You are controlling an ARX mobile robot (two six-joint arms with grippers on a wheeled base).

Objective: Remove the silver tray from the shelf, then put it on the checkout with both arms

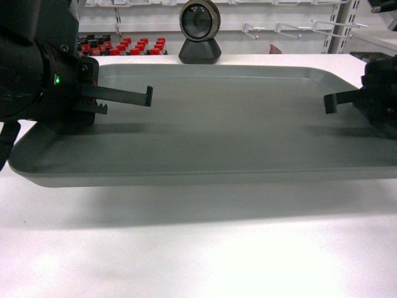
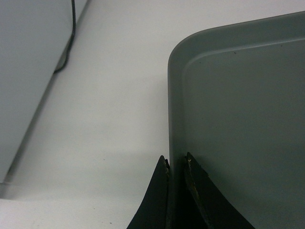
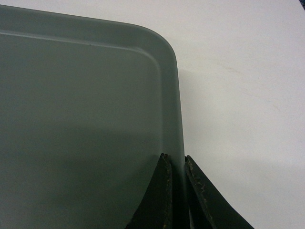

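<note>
The silver tray (image 1: 211, 124) stretches across the head view, held level just above the white checkout (image 1: 198, 248), which carries its shadow. My left gripper (image 1: 127, 102) is shut on the tray's left rim, one finger lying over the tray floor. In the left wrist view the gripper (image 2: 176, 162) pinches the rim of the tray (image 2: 238, 119) below a rounded corner, with the checkout (image 2: 109, 119) beside it. My right gripper (image 1: 332, 102) is shut on the right rim. In the right wrist view the gripper (image 3: 175, 160) clamps the edge of the tray (image 3: 81, 119) over the checkout (image 3: 238, 95).
A black round device on a stand (image 1: 200, 31) sits just beyond the tray's far rim. Red-capped goods (image 1: 130, 46) and white display hooks (image 1: 291, 26) line the back. A grey panel with a black cable (image 2: 71, 38) borders the counter on the left.
</note>
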